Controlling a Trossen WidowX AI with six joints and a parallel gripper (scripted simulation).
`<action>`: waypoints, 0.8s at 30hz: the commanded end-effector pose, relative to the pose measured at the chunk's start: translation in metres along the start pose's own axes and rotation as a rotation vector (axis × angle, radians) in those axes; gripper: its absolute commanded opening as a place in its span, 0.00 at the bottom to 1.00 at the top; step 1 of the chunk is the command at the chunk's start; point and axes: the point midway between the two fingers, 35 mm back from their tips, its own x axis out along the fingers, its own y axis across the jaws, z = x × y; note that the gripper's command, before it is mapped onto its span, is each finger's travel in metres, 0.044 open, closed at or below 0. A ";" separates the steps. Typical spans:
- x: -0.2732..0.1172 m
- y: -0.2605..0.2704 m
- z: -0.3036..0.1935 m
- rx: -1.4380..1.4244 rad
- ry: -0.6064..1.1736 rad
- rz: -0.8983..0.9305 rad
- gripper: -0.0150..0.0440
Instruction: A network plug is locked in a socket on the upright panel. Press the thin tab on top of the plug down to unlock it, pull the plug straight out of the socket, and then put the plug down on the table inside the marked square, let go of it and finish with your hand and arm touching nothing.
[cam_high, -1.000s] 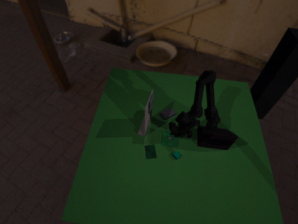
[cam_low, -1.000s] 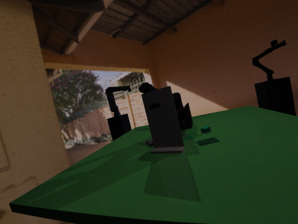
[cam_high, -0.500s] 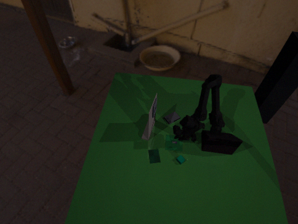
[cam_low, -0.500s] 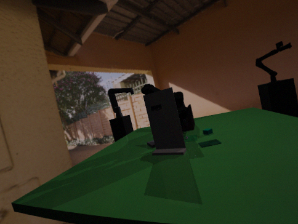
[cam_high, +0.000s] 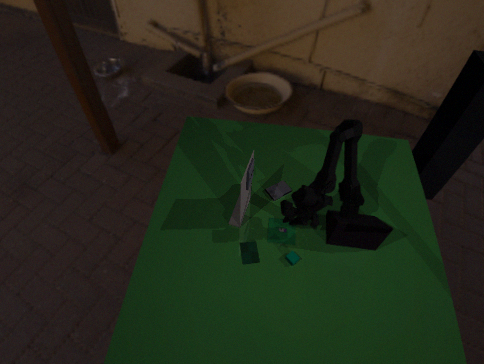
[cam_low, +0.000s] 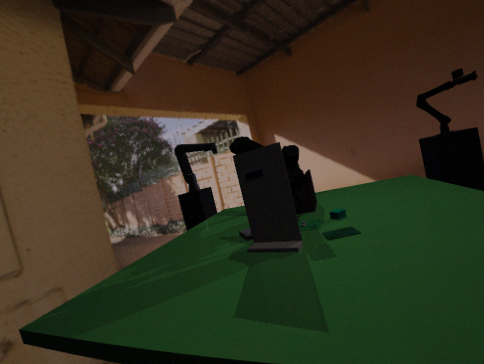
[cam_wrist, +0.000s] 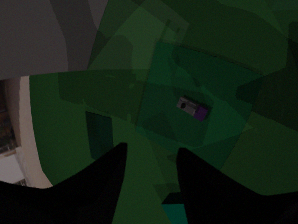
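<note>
The plug (cam_high: 283, 230) (cam_wrist: 186, 105), small and grey with a purple end, lies on the table inside the marked teal square (cam_high: 273, 238) (cam_wrist: 227, 102). The upright panel (cam_high: 242, 202) (cam_low: 267, 205) (cam_wrist: 35, 40) stands to its left in the top view, with a dark slot (cam_low: 254, 175) high up in the exterior view. My gripper (cam_wrist: 152, 151) is partly open, with nothing between its fingers. It hangs above the table, and the plug shows beyond the fingertips, apart from them, in the wrist view. In the exterior view the panel hides much of the arm.
A teal block (cam_high: 292, 257) (cam_low: 338, 214) (cam_wrist: 176, 214) and a flat dark green rectangle (cam_high: 249, 253) (cam_low: 341, 233) (cam_wrist: 100, 135) lie near the square. A flat grey piece (cam_high: 278, 190) (cam_low: 245, 233) lies behind it. A large black block (cam_high: 356, 232) stands right of the gripper.
</note>
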 end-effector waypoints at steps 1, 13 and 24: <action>-0.004 0.003 0.001 0.008 -0.006 0.003 0.52; -0.016 0.009 0.002 0.007 -0.008 0.004 0.52; -0.028 0.013 0.004 0.006 -0.011 0.007 0.52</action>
